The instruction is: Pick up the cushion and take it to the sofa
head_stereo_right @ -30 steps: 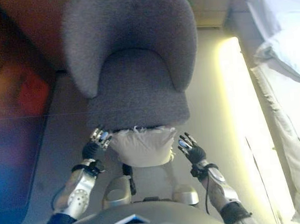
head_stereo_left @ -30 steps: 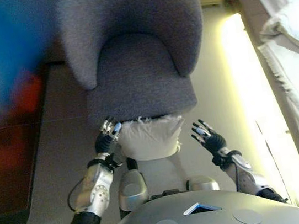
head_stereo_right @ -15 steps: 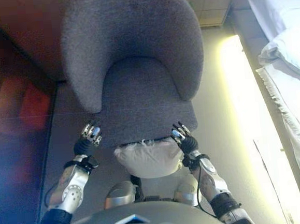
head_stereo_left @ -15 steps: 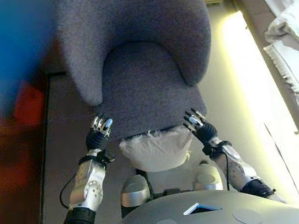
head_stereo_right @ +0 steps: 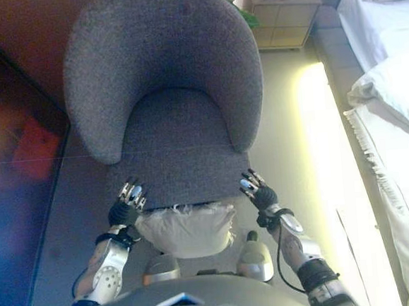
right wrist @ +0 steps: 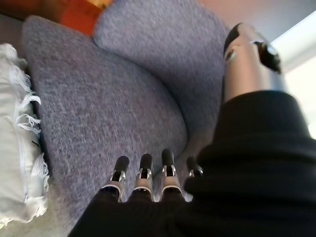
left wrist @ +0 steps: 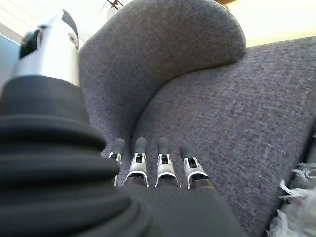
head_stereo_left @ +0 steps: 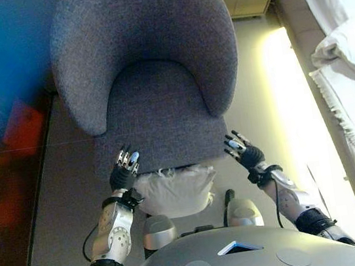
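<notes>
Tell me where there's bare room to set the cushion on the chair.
The grey armchair's seat is bare, bordered by the curved back and side wings. The front edge is crowded: white cushion between left hand and right hand.

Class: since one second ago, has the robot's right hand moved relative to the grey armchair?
Yes. The right hand has moved forward from beside the cushion to the armchair seat's front corner.

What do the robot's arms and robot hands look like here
Both arms are silver-grey with dark bands. The left robot hand and right robot hand each have a dark ribbed cover over back and wrist, with silver, dark-tipped fingers.
</notes>
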Robot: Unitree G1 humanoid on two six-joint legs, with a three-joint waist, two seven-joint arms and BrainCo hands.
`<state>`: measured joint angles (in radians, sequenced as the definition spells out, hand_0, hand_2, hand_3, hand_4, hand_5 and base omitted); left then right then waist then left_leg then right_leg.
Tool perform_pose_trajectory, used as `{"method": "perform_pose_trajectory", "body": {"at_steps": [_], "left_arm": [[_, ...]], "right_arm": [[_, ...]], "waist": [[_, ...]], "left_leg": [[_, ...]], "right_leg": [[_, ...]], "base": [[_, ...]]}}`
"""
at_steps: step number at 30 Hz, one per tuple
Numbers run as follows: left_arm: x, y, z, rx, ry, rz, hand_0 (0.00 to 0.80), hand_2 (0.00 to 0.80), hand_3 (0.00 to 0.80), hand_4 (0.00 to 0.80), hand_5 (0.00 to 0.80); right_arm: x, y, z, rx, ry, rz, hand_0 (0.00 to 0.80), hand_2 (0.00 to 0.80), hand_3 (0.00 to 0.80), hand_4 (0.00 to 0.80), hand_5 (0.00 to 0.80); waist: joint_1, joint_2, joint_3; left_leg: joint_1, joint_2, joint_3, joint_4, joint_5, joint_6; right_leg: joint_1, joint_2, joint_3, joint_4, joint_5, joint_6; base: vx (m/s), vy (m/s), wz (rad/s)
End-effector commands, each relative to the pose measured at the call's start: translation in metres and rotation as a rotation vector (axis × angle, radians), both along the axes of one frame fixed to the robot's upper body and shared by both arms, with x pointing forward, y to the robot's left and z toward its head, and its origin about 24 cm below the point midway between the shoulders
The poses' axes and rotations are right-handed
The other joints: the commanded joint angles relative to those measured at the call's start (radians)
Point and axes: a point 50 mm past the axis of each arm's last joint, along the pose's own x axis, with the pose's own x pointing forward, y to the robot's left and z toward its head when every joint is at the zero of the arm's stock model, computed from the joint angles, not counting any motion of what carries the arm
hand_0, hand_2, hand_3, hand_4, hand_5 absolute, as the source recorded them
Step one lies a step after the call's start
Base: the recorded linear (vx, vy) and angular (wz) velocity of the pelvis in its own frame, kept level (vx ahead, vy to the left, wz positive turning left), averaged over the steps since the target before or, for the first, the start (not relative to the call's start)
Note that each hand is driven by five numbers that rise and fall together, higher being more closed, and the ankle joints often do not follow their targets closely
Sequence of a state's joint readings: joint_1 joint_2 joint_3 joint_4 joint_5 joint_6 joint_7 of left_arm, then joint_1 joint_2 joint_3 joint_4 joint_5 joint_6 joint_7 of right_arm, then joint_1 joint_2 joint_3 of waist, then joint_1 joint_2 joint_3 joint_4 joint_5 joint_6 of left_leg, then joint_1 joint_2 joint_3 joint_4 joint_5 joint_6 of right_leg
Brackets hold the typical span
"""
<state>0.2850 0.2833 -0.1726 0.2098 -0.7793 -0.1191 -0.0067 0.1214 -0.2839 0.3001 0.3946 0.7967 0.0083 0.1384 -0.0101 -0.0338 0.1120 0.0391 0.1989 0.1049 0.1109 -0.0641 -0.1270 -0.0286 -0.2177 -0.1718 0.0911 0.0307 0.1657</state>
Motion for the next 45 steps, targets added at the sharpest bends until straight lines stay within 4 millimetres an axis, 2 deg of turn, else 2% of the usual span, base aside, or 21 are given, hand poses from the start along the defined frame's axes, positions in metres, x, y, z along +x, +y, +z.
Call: {"method": "perform_pose_trajectory", "body": {"at_steps": [1,2,6,10,12,13,15,16,17,18,19,22,24,26,28,31,33,38,42,43,45], "left_arm": [[0.017,0.008,0.027,0.029,-0.129,-0.009,0.0,0.0,0.0,0.0,0.0],[0.017,0.006,0.026,0.029,-0.123,-0.012,0.0,0.0,0.0,0.0,0.0],[0.016,0.001,0.022,-0.007,-0.104,-0.017,0.0,0.0,0.0,0.0,0.0],[0.015,-0.008,0.021,-0.024,-0.103,-0.041,0.0,0.0,0.0,0.0,0.0],[0.018,-0.01,0.022,-0.021,-0.109,-0.056,0.0,0.0,0.0,0.0,0.0],[0.019,-0.011,0.023,-0.018,-0.113,-0.069,0.0,0.0,0.0,0.0,0.0],[0.022,-0.012,0.025,-0.017,-0.122,-0.092,0.0,0.0,0.0,0.0,0.0],[0.024,-0.013,0.026,-0.014,-0.128,-0.115,0.0,0.0,0.0,0.0,0.0],[0.025,-0.013,0.027,-0.012,-0.13,-0.125,0.0,0.0,0.0,0.0,0.0],[0.029,-0.013,0.029,-0.007,-0.146,-0.153,0.0,0.0,0.0,0.0,0.0],[0.034,-0.013,0.033,0.006,-0.166,-0.177,0.0,0.0,0.0,0.0,0.0],[0.04,-0.009,0.036,0.052,-0.179,-0.17,0.0,0.0,0.0,0.0,0.0],[0.039,-0.003,0.037,0.083,-0.182,-0.137,0.0,0.0,0.0,0.0,0.0],[0.036,0.006,0.036,0.095,-0.176,-0.114,0.0,0.0,0.0,0.0,0.0],[0.033,0.014,0.037,0.128,-0.171,-0.117,0.0,0.0,0.0,0.0,0.0],[0.034,0.023,0.04,0.129,-0.17,-0.089,0.0,0.0,0.0,0.0,0.0],[0.036,0.024,0.044,0.109,-0.19,-0.079,0.0,0.0,0.0,0.0,0.0],[0.03,0.016,0.035,0.041,-0.15,-0.056,0.0,0.0,0.0,0.0,0.0],[0.028,0.006,0.031,0.028,-0.13,-0.067,0.0,0.0,0.0,0.0,0.0],[0.029,0.001,0.03,0.038,-0.128,-0.093,0.0,0.0,0.0,0.0,0.0],[0.033,-0.005,0.029,0.065,-0.118,-0.145,0.0,0.0,0.0,0.0,0.0]], "right_arm": [[0.018,0.007,0.022,0.02,-0.141,0.036,0.0,0.0,0.0,0.0,0.0],[0.017,0.007,0.022,0.021,-0.138,0.031,0.0,0.0,0.0,0.0,0.0],[0.013,0.001,0.02,-0.005,-0.13,0.026,0.0,0.0,0.0,0.0,0.0],[0.011,-0.003,0.021,-0.005,-0.135,0.016,0.0,0.0,0.0,0.0,0.0],[0.007,-0.006,0.02,0.001,-0.131,0.005,0.0,0.0,0.0,0.0,0.0],[0.005,-0.008,0.02,0.004,-0.127,-0.004,0.0,0.0,0.0,0.0,0.0],[0.003,-0.009,0.018,0.01,-0.124,-0.023,0.0,0.0,0.0,0.0,0.0],[0.002,-0.01,0.017,0.011,-0.131,-0.041,0.0,0.0,0.0,0.0,0.0],[0.002,-0.009,0.017,0.012,-0.137,-0.05,0.0,0.0,0.0,0.0,0.0],[0.005,-0.009,0.02,0.017,-0.161,-0.075,0.0,0.0,0.0,0.0,0.0],[0.01,-0.008,0.023,0.029,-0.186,-0.095,0.0,0.0,0.0,0.0,0.0],[0.015,-0.004,0.023,0.054,-0.171,-0.154,0.0,0.0,0.0,0.0,0.0],[0.016,0.006,0.022,0.088,-0.161,-0.136,0.0,0.0,0.0,0.0,0.0],[0.014,0.013,0.02,0.093,-0.156,-0.109,0.0,0.0,0.0,0.0,0.0],[0.011,0.012,0.018,0.093,-0.148,-0.105,0.0,0.0,0.0,0.0,0.0],[0.011,0.006,0.018,0.072,-0.15,-0.082,0.0,0.0,0.0,0.0,0.0],[0.014,0.001,0.022,0.055,-0.164,-0.065,0.0,0.0,0.0,0.0,0.0],[0.011,-0.009,0.019,0.022,-0.126,-0.057,0.0,0.0,0.0,0.0,0.0],[0.008,-0.01,0.017,0.02,-0.11,-0.068,0.0,0.0,0.0,0.0,0.0],[0.008,-0.01,0.017,0.012,-0.107,-0.08,0.0,0.0,0.0,0.0,0.0],[0.007,-0.013,0.016,0.008,-0.12,-0.106,0.0,0.0,0.0,0.0,0.0]], "waist": [[-0.002,-0.01,-0.024],[-0.007,-0.003,-0.027],[-0.013,0.014,-0.024],[-0.024,0.031,-0.022],[-0.027,0.045,-0.028],[-0.026,0.05,-0.031],[-0.022,0.057,-0.029],[-0.019,0.06,-0.025],[-0.018,0.059,-0.024],[-0.012,0.059,-0.016],[-0.005,0.062,-0.006],[0.003,0.056,0.009],[0.015,0.051,0.009],[0.026,0.05,0.006],[0.03,0.042,0.001],[0.018,0.024,0.005],[0.008,0.023,0.014],[0.009,0.003,0.005],[0.012,-0.003,-0.005],[0.009,-0.005,-0.009],[0.0,-0.004,-0.013]], "left_leg": [[-0.001,0.059,-0.029,0.104,0.067,-0.027],[0.004,0.069,-0.017,0.098,0.079,-0.032],[-0.035,0.077,-0.042,0.168,0.14,-0.049],[-0.035,0.163,-0.013,0.132,0.249,-0.084],[-0.018,0.205,0.001,0.053,0.317,-0.101],[-0.018,0.214,0.006,0.018,0.327,-0.108],[-0.022,0.205,0.025,-0.022,0.313,-0.113],[-0.034,0.191,0.058,-0.039,0.287,-0.114],[-0.039,0.183,0.07,-0.044,0.273,-0.114],[-0.054,0.157,0.076,-0.058,0.225,-0.114],[-0.069,0.131,0.058,-0.062,0.189,-0.108],[-0.114,0.053,0.023,0.036,0.09,-0.067],[-0.103,0.023,0.042,0.053,0.061,-0.039],[-0.089,0.011,0.045,0.054,0.048,-0.021],[-0.093,0.011,0.034,0.068,0.034,-0.023],[-0.098,0.043,0.018,0.094,0.011,-0.05],[-0.105,0.078,0.009,0.102,0.01,-0.063],[-0.09,0.133,-0.013,0.087,0.043,-0.079],[-0.073,0.136,-0.021,0.061,0.059,-0.078],[-0.069,0.137,-0.009,0.06,0.062,-0.077],[-0.071,0.147,0.046,0.066,0.078,-0.09]], "right_leg": [[-0.024,-0.012,0.015,0.031,-0.004,0.013],[-0.024,-0.006,0.002,0.039,-0.015,0.004],[-0.022,0.011,-0.006,0.062,-0.045,-0.031],[-0.012,-0.002,-0.049,0.067,-0.048,-0.033],[-0.005,-0.019,-0.064,0.063,-0.045,-0.019],[0.0,-0.034,-0.071,0.061,-0.042,-0.008],[0.013,-0.061,-0.083,0.057,-0.038,0.013],[0.024,-0.095,-0.104,0.057,-0.029,0.037],[0.027,-0.113,-0.113,0.058,-0.024,0.049],[0.02,-0.163,-0.126,0.073,-0.006,0.072],[0.005,-0.205,-0.12,0.095,0.001,0.084],[0.008,-0.278,-0.087,0.119,0.029,0.082],[0.012,-0.313,-0.104,0.138,0.081,0.081],[0.014,-0.311,-0.097,0.145,0.098,0.079],[0.019,-0.299,-0.079,0.107,0.111,0.085],[-0.003,-0.257,-0.041,-0.034,0.154,0.096],[-0.024,-0.226,0.013,-0.036,0.142,0.096],[-0.007,-0.15,0.024,0.008,0.05,0.096],[0.007,-0.136,0.018,0.014,0.031,0.096],[0.014,-0.134,0.012,0.017,0.024,0.096],[0.038,-0.141,-0.026,0.006,0.032,0.096]], "base": [[0.064,-0.083,0.09],[0.064,-0.062,0.1],[0.041,-0.016,0.01],[0.022,0.187,0.14],[0.077,0.321,0.33],[0.078,0.314,0.31],[0.057,0.269,0.42],[0.026,0.246,0.43],[-0.02,0.31,0.4],[-0.042,0.361,0.37],[-0.035,0.438,0.4],[0.045,0.317,0.35],[0.136,0.193,0.09],[0.164,0.118,-0.22],[0.139,-0.048,-0.39],[0.1,-0.173,-0.24],[0.073,-0.148,-0.24],[0.121,-0.099,0.09],[0.09,-0.052,0.17],[0.065,-0.065,0.11],[0.067,-0.083,0.22]]}}
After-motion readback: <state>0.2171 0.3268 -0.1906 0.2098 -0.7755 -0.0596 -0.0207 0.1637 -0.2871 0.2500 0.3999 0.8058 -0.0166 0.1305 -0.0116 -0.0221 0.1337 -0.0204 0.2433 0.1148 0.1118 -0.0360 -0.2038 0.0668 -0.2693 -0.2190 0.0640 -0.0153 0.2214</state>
